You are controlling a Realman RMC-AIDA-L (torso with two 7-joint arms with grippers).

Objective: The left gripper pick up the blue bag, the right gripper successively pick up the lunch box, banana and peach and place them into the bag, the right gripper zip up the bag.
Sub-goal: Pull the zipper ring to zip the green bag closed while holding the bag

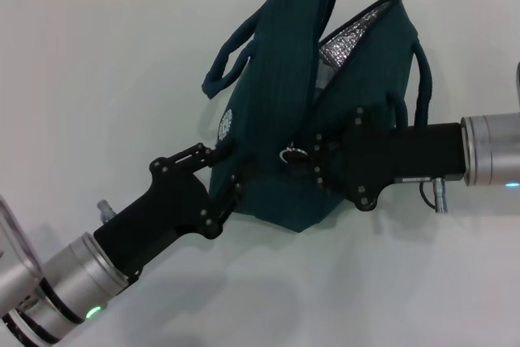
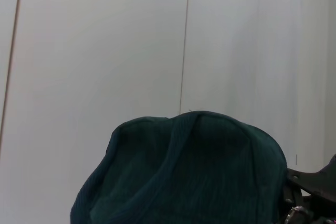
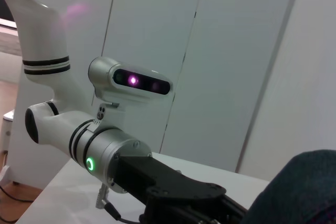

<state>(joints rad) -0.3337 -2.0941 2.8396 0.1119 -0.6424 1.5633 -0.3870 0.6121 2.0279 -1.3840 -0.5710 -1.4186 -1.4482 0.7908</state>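
My right gripper [image 1: 313, 156] pinches the zipper ring [image 1: 292, 153] while my left gripper [image 1: 223, 176] is still part open beside the blue bag [image 1: 276, 103], so a hard tug could drag it

1. Head camera looks down from above on the white desk [image 1: 97, 79], both arms reaching in.
2. Left wrist camera sits close behind the blue bag [image 2: 184, 177], facing a pale wall.
3. Right wrist camera faces the left arm; all three views share the bag.

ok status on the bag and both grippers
Left gripper part open at the blue bag, left end. Right gripper at the zipper ring pull. Bag partly open, foil lining showing. Nothing in the way.
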